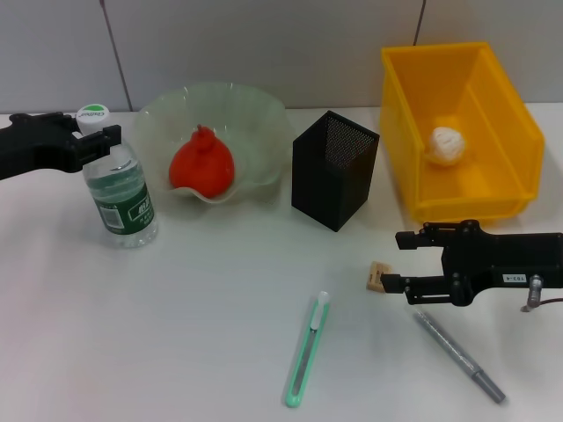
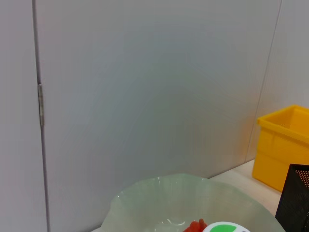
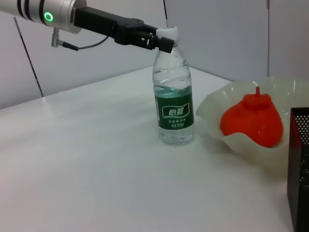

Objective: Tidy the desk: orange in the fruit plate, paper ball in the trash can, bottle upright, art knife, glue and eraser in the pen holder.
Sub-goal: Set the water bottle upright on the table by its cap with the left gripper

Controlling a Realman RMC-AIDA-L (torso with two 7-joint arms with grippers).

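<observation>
Here we see the left gripper point(image 1: 113, 139) with its fingers closed on the neck of the upright water bottle point(image 1: 121, 195) near the desk's left edge. Our right gripper point(image 1: 398, 262) hovers by the eraser point(image 1: 379, 276), fingers spread open.

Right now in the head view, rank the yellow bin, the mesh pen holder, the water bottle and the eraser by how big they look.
1. yellow bin
2. mesh pen holder and water bottle: look alike, no ranking
3. eraser, clearly smallest
</observation>
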